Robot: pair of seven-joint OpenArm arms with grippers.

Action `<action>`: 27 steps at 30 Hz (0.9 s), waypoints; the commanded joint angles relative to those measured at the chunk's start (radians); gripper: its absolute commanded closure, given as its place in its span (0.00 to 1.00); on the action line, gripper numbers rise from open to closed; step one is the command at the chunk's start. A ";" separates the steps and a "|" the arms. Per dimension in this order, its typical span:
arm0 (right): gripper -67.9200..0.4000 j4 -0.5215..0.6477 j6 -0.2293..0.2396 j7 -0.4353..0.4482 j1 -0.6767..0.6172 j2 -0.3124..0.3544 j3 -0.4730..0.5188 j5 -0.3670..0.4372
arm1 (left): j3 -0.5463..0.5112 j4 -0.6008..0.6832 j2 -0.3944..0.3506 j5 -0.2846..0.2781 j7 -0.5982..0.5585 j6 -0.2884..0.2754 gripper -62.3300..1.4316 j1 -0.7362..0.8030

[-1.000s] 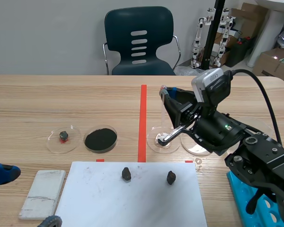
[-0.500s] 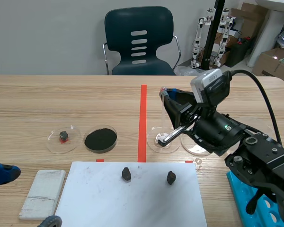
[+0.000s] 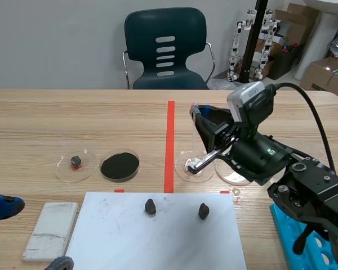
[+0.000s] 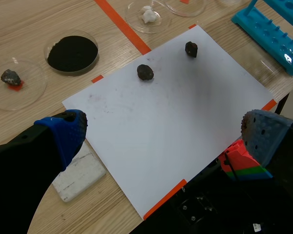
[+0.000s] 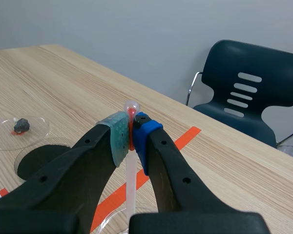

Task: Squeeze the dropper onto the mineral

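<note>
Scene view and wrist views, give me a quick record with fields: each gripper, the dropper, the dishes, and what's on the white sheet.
right gripper: shut on the dropper, gripped near its top, held upright
dropper tip: appears to be over the dish holding the white mineral
left gripper: open, holding nothing, near the white sheet
on the sheet: two dark stones, apart
other dishes: one with black powder, one with a grey stone
</note>
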 commanded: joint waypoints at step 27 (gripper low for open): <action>0.98 0.674 0.238 0.035 -0.574 0.141 0.498 0.011 | -0.003 0.014 0.007 -0.011 -0.010 0.002 0.00 -0.003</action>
